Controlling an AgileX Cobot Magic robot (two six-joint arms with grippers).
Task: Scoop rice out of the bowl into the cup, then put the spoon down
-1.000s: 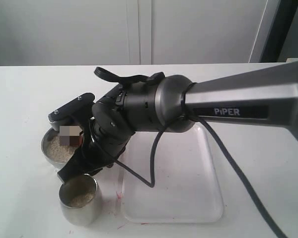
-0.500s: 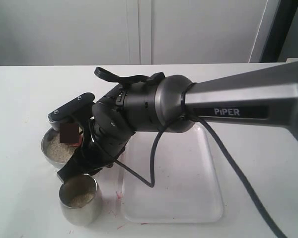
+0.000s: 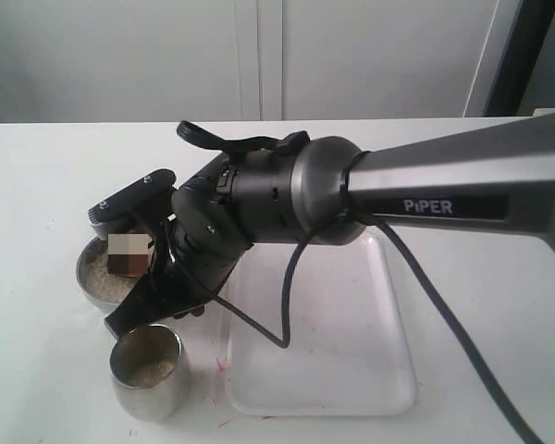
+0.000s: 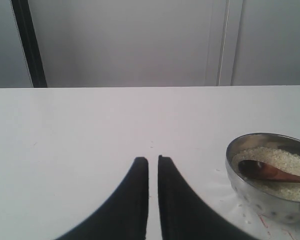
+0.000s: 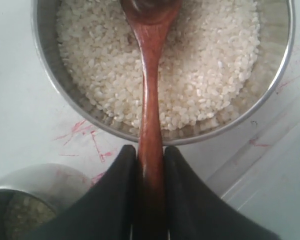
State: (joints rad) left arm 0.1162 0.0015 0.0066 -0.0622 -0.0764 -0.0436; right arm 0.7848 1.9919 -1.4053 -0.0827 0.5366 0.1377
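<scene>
The steel bowl (image 5: 49, 80) holds a bed of white rice (image 5: 210, 75). My right gripper (image 5: 150, 150) is shut on the handle of the dark wooden spoon (image 5: 149, 95), whose oval end lies in the rice at the bowl's far side. The steel cup (image 5: 25, 200), with some rice inside, stands just beside the bowl. In the exterior view the right gripper (image 3: 134, 287) reaches across to the bowl (image 3: 91, 277), with the cup (image 3: 148, 375) in front of it. My left gripper (image 4: 153, 161) is shut on nothing over bare table, with the bowl (image 4: 250, 190) and spoon (image 4: 272, 172) off to its side.
A white plastic tray (image 3: 351, 370) lies right of the cup and bowl, partly under the right arm. A black cable (image 3: 287, 314) hangs from that arm over the tray. Red pen marks (image 5: 85, 137) stain the table by the bowl.
My right gripper has closed on the spoon's handle. The cup, bowl and tray stay where they were.
</scene>
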